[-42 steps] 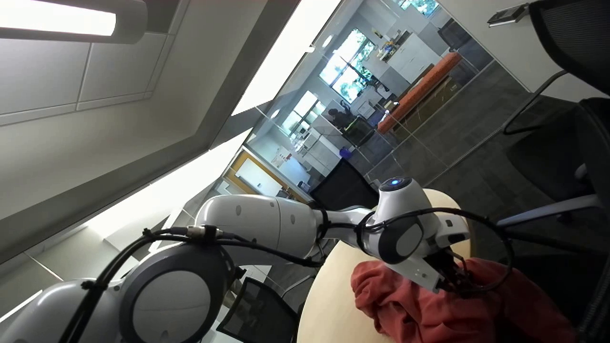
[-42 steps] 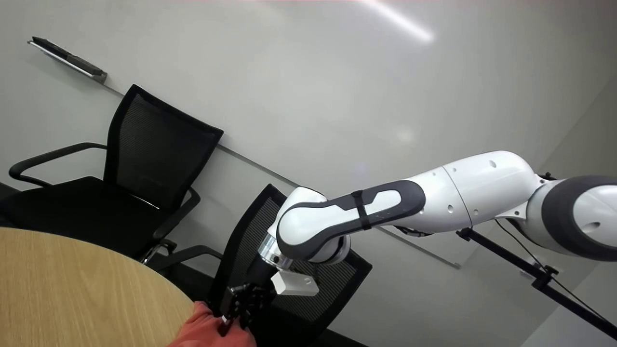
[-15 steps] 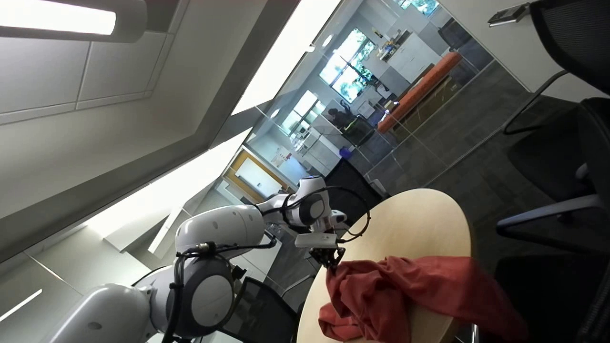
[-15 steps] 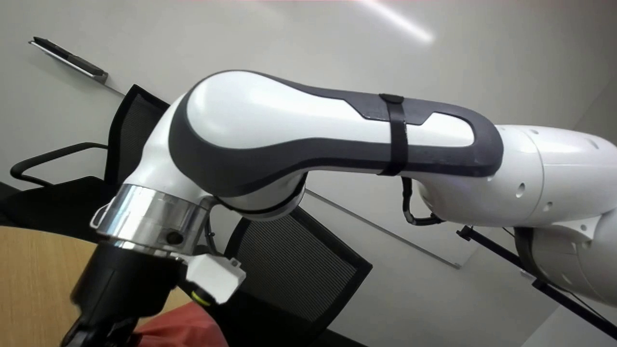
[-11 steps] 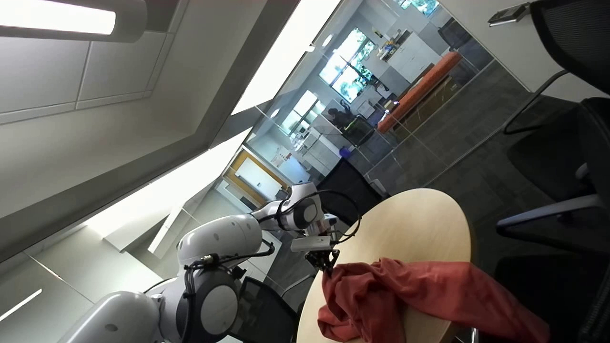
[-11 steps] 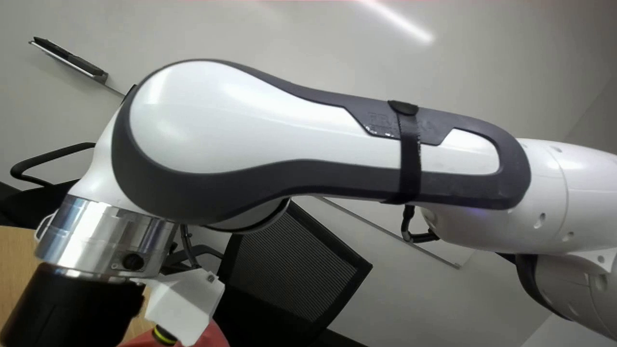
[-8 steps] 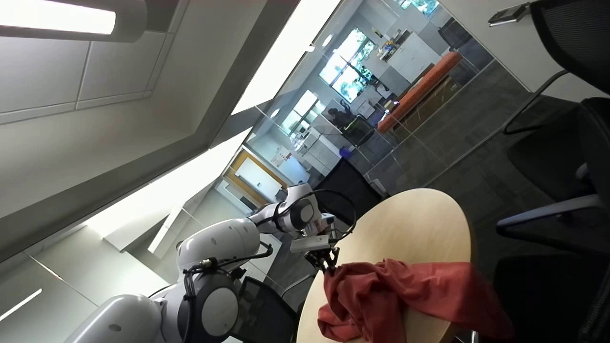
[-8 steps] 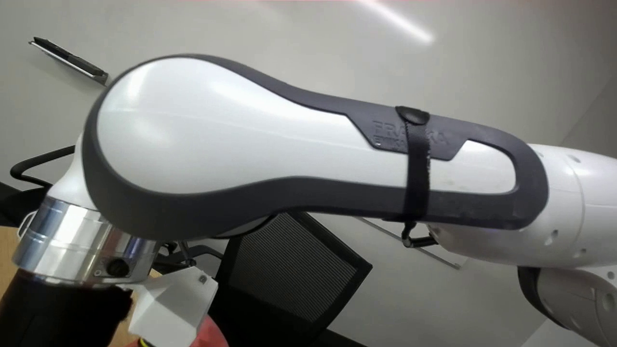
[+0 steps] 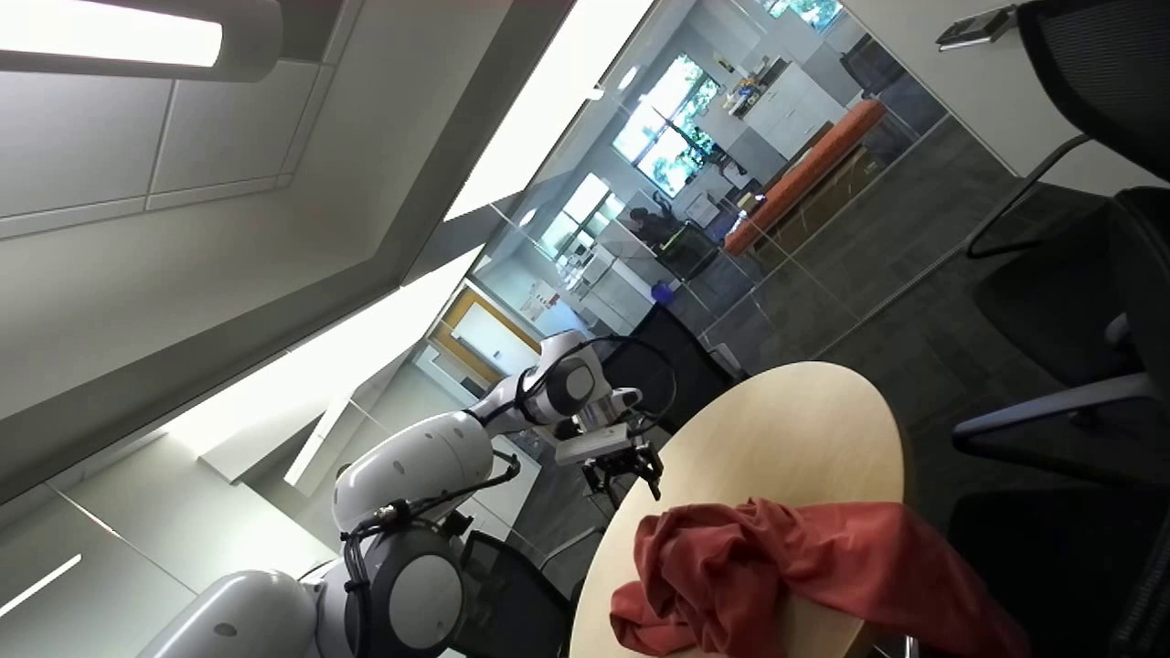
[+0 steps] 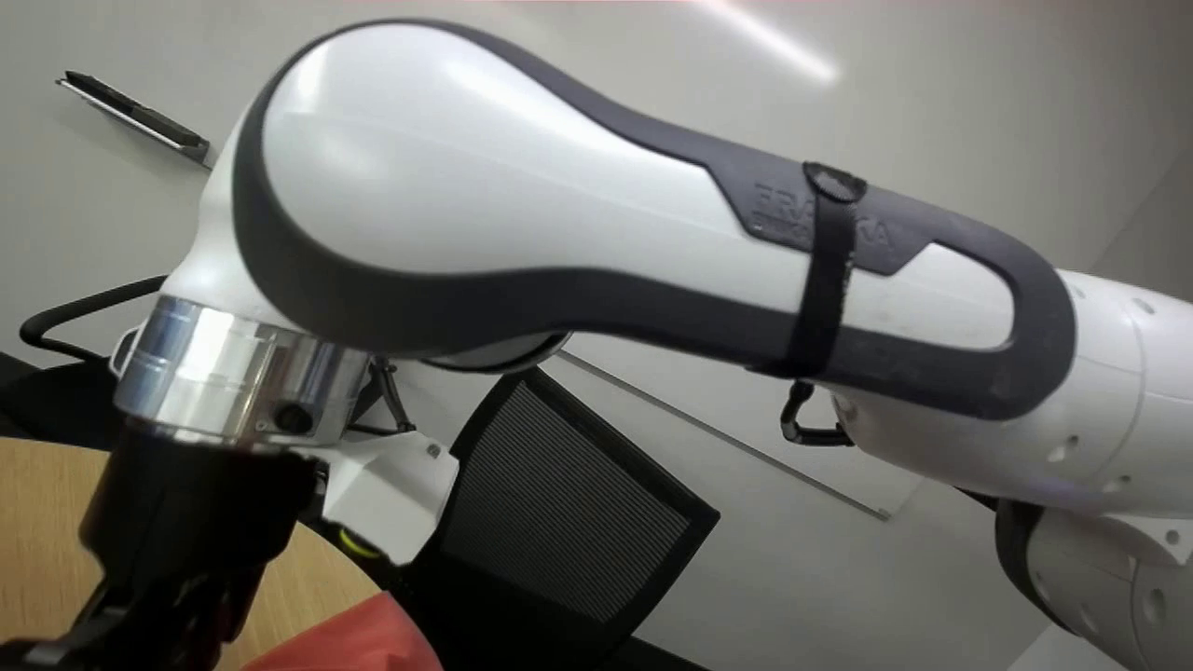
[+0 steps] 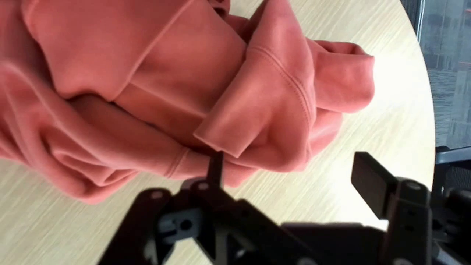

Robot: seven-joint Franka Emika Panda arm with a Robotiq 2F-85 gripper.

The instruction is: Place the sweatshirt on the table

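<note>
Well, the sweatshirt (image 9: 722,567) lies bunched on the table (image 9: 795,420), its right end drooping off the right side in an exterior view. I expect it soft, limp and light, hard to damage; I'd pinch the stitched fold (image 11: 254,110), catching several layers. My gripper (image 11: 290,165) hangs near its left end, jaws spread wide, grasping nothing.

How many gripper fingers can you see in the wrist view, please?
2, spread apart: one finger at the lower middle, its tip overlapping the sweatshirt in the picture; the second finger further right, seen against the table. Both tips show.
</note>
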